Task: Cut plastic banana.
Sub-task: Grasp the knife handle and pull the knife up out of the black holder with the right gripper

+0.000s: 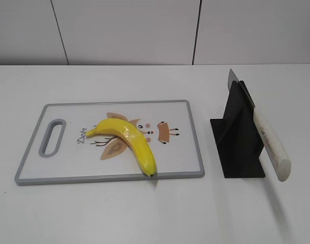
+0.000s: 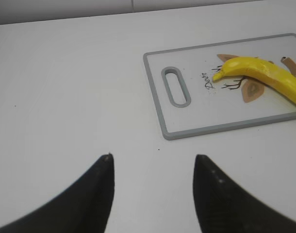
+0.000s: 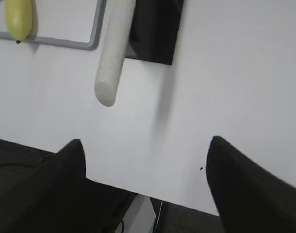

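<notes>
The glossy yellow curved plastic banana (image 1: pixel 127 142) is laid whole on the grey-rimmed white rectangular cutting board (image 1: pixel 68 178), dark tip at the near edge. To the right, a white-handled knife (image 1: pixel 269 142) is propped in a black angled stand (image 1: pixel 236 140) on the white desk (image 1: pixel 155 213). The left end effector (image 2: pixel 153 165) and the right end effector (image 3: pixel 145 145) are seen spread apart, nothing gripped.

Exterior looks down frontally; wrist views hover low either side, sharing the cutting board (image 1: pixel 195 137) edge.
</notes>
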Robot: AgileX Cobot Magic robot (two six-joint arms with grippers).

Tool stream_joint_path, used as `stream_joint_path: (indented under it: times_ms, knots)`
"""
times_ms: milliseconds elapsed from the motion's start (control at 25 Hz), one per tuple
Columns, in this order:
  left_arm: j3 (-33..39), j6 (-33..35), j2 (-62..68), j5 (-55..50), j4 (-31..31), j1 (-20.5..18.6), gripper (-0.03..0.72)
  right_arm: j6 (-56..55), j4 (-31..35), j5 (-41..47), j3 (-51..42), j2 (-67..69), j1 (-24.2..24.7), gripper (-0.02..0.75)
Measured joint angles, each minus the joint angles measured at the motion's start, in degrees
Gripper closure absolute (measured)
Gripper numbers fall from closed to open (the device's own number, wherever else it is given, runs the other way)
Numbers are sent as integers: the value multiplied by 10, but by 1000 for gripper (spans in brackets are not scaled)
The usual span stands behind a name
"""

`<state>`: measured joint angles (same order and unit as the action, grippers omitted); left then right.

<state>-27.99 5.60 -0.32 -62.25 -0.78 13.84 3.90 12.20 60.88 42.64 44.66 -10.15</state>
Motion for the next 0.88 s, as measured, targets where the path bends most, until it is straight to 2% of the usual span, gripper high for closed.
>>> stream_joint_path:
  times_ms: [160, 320, 680, 880]
  knots:
    - [0, 0, 0, 0, 0, 0, 199, -9, -9, -5, 27, 60, -69, 146]
    - [0, 0, 0, 0, 0, 0, 199, -78, -60, -6, 61, 135, -133, 146]
    - [0, 0, 0, 0, 1, 0, 199, -131, -62, -8, 145, 303, -142, 146]
    - [0, 0, 0, 0, 1, 0, 199, -168, -60, -9, 152, 383, -142, 146]
